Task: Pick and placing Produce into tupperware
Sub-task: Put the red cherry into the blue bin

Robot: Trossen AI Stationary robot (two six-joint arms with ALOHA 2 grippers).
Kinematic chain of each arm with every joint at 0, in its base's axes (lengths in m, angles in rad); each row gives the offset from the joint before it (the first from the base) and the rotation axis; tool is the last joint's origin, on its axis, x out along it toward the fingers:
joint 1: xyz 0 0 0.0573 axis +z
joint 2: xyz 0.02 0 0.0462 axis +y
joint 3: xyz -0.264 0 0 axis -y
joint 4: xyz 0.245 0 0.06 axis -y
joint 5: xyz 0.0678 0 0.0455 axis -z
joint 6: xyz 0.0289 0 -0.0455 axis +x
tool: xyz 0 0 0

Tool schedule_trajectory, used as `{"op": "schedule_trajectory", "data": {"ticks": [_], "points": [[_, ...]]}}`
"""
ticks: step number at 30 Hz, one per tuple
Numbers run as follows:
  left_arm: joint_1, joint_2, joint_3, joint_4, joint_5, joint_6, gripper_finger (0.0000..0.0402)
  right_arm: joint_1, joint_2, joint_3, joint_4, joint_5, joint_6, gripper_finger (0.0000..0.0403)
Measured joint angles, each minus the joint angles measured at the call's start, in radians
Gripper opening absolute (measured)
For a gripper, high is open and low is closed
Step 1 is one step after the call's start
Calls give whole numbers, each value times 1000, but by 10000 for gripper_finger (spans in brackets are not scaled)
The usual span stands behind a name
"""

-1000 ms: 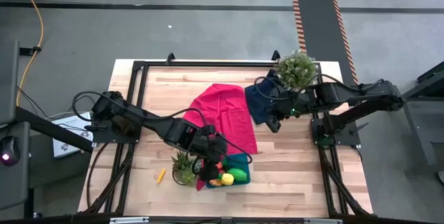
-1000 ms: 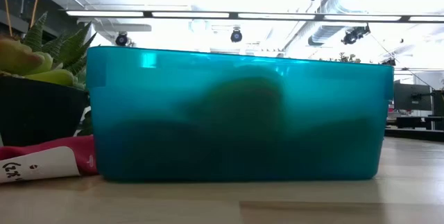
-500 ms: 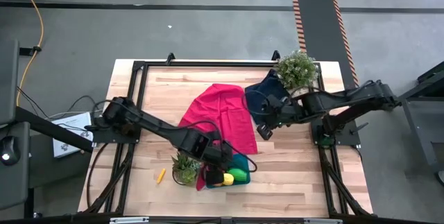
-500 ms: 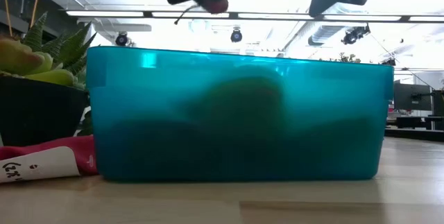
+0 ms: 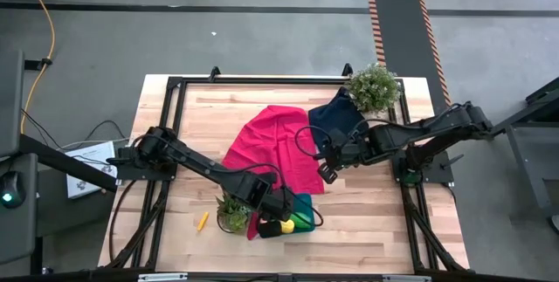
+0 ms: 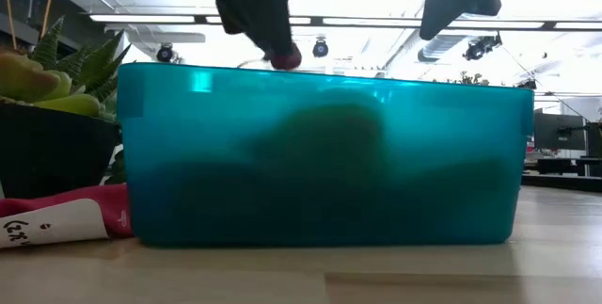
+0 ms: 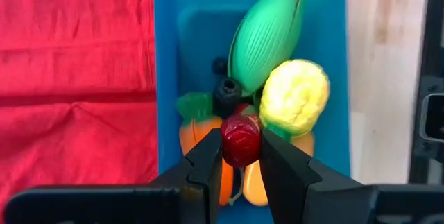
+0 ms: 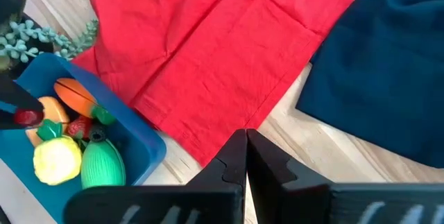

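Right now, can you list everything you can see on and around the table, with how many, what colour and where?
tupperware: one, teal-blue, near front edge of table, middle
green corn-shaped piece: one, green, in the tupperware
yellow piece: one, yellow, in the tupperware beside the green one
orange pieces: at least two, orange, in the tupperware, partly hidden
small red piece: one, dark red, held just above the tupperware
thin yellow stick: one, yellow, on bare table left of the succulent
red cloth: one, table middle
navy cloth: one, right of the red cloth
succulent plant: one, green, left of the tupperware
bushy plant: one, pale green, back right
left gripper: shut on the small red piece
right gripper: shut, empty, over the red cloth's right edge
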Motion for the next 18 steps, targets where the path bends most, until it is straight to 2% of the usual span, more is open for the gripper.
{"op": "schedule_trajectory", "data": {"ticks": [10, 18], "points": [[-13, 1, -90, 57, -17, -27, 79, 0, -1, 0, 0, 8, 20, 2], [-13, 1, -108, 85, -20, -45, 79, 0, -1, 0, 0, 8, 20, 2]]}}
